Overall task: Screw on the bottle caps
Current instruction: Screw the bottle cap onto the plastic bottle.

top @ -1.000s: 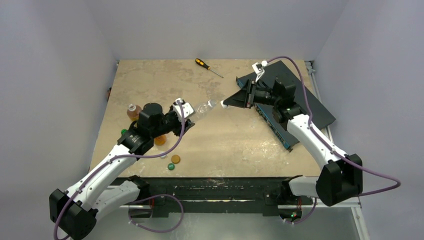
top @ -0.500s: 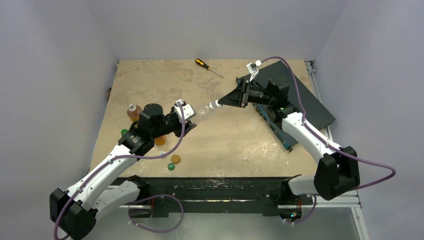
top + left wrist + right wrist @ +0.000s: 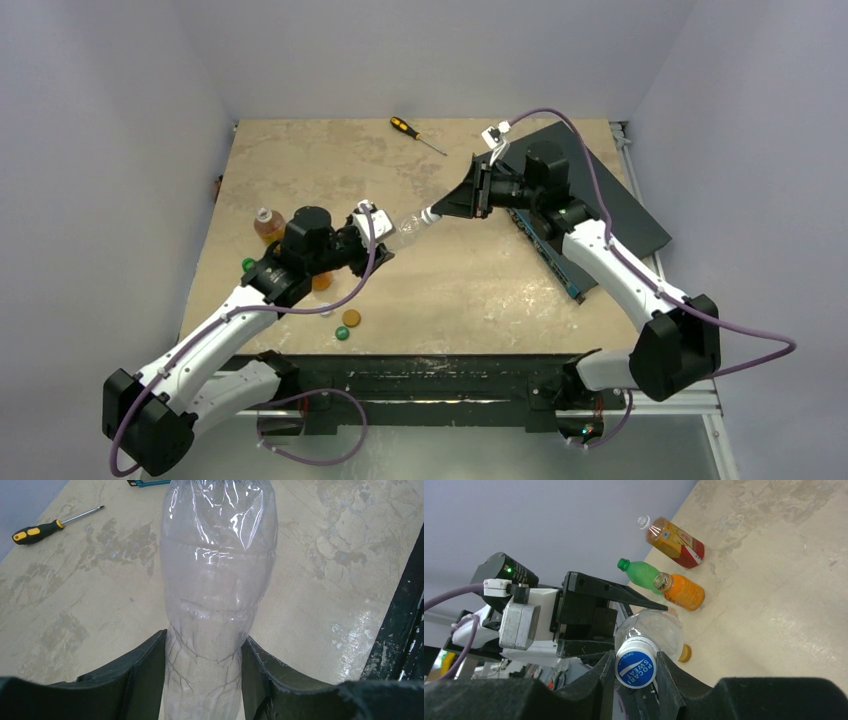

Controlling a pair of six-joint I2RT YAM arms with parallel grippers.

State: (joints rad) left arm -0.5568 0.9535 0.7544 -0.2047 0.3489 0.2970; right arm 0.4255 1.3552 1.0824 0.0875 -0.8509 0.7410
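My left gripper (image 3: 205, 645) is shut on the lower body of a clear bottle (image 3: 217, 580) (image 3: 405, 222), holding it off the table with its neck towards the right arm. My right gripper (image 3: 636, 662) is shut on a blue-topped white cap (image 3: 636, 667) that sits on the mouth of the clear bottle (image 3: 654, 627). In the top view the right gripper (image 3: 432, 213) meets the bottle neck in mid-air. An amber bottle (image 3: 676, 542) with no cap, a green bottle (image 3: 641, 572) with a green cap and an uncapped orange bottle (image 3: 684, 591) stand at the table's left.
Loose caps lie near the front left: an orange one (image 3: 351, 318), a dark green one (image 3: 343, 333) and a small white one (image 3: 327, 311). A black-and-yellow screwdriver (image 3: 415, 132) lies at the back. A black flat device (image 3: 620, 215) lies under the right arm.
My right gripper has moved left with the cap and closed the gap to the bottle's neck, its wrist turning. The left arm and bottle have hardly moved.
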